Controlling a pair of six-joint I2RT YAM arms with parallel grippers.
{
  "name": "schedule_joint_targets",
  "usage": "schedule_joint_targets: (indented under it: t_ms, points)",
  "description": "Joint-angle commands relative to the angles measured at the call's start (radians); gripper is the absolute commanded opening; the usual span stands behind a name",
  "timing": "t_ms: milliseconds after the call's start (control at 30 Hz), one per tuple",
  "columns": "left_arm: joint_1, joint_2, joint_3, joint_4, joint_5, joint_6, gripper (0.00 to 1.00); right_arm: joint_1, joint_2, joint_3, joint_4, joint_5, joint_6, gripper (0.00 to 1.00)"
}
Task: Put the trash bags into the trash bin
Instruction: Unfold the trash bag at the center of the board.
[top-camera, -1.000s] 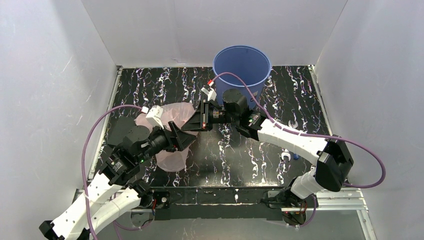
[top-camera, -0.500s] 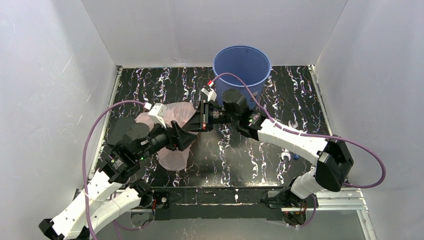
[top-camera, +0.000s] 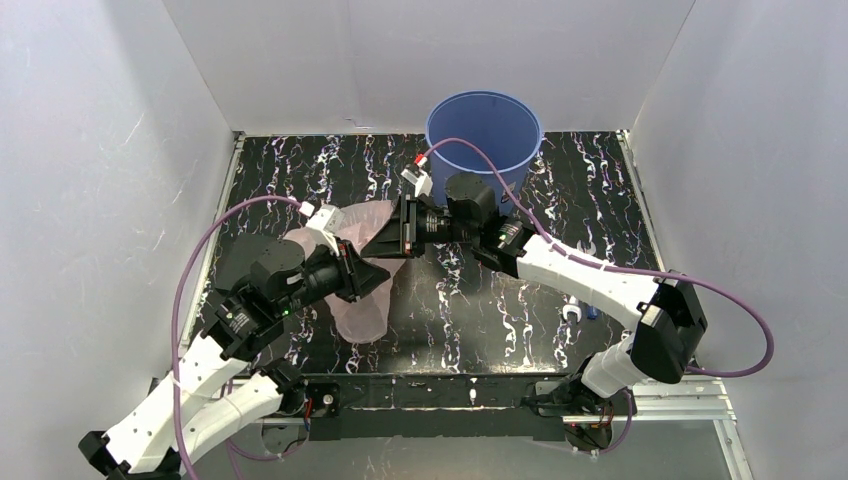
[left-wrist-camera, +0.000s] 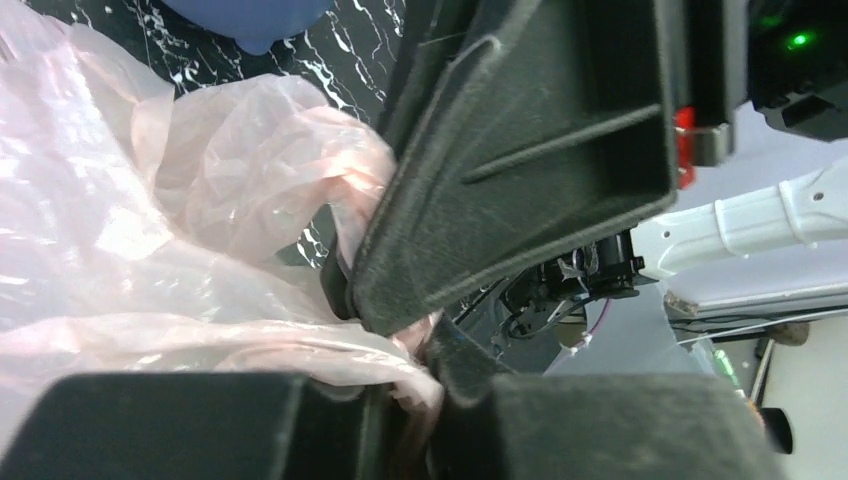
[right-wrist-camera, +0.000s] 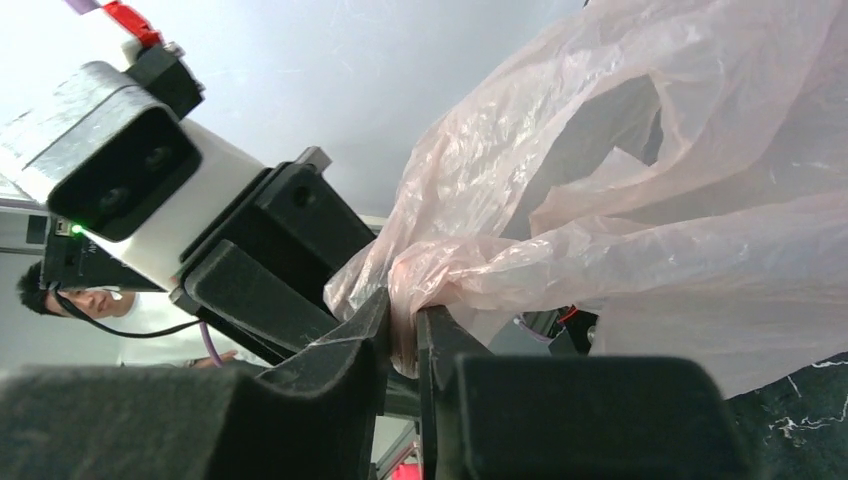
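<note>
Trash bag (top-camera: 358, 305), one thin pale-pink film, hangs bunched between the two arms over the left middle of the marbled black desk (top-camera: 470, 300), well apart from the blue bucket (top-camera: 470, 140) at the far edge. The left claw (left-wrist-camera: 405, 390) is pinched tight on a twisted fold of it. The right claw (right-wrist-camera: 403, 345), nose to nose with it, is clamped on a gathered edge just beside; the rest sags loose below them. It looks feather-light, limp and slick, so I'd guess it will billow, cling and slide out of a shallow pinch. A bunched rim or handle loop, several layers thick, seems the safest place to hold it.
</note>
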Motion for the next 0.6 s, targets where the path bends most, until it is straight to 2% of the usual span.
schedule_joint_targets:
  t_ms: [0, 33, 133, 333, 467, 533, 567]
  points:
    - [-0.002, -0.032, 0.015, -0.013, -0.012, 0.011, 0.05, -0.002, -0.016, 0.039, -0.029, 0.026, -0.048, 0.27]
    - [-0.002, -0.037, 0.015, -0.015, -0.016, 0.012, 0.00, -0.002, -0.019, 0.033, -0.035, 0.028, -0.055, 0.31]
    - [-0.002, -0.050, 0.016, -0.018, -0.014, 0.012, 0.00, -0.002, -0.031, 0.026, -0.064, 0.040, -0.086, 0.46]
    - [-0.002, -0.017, 0.044, -0.065, 0.082, 0.044, 0.00, -0.014, -0.040, 0.036, -0.096, 0.044, -0.124, 0.59]
    - [-0.002, -0.003, 0.058, -0.081, 0.139, 0.054, 0.00, -0.025, -0.040, 0.018, -0.040, 0.051, -0.080, 0.56]
    - [-0.002, 0.002, 0.069, -0.105, 0.146, 0.062, 0.00, -0.024, -0.036, -0.017, 0.073, 0.030, -0.011, 0.47]
    - [-0.002, 0.003, 0.074, -0.119, 0.145, 0.065, 0.00, -0.025, -0.030, -0.030, 0.133, 0.009, 0.024, 0.39]
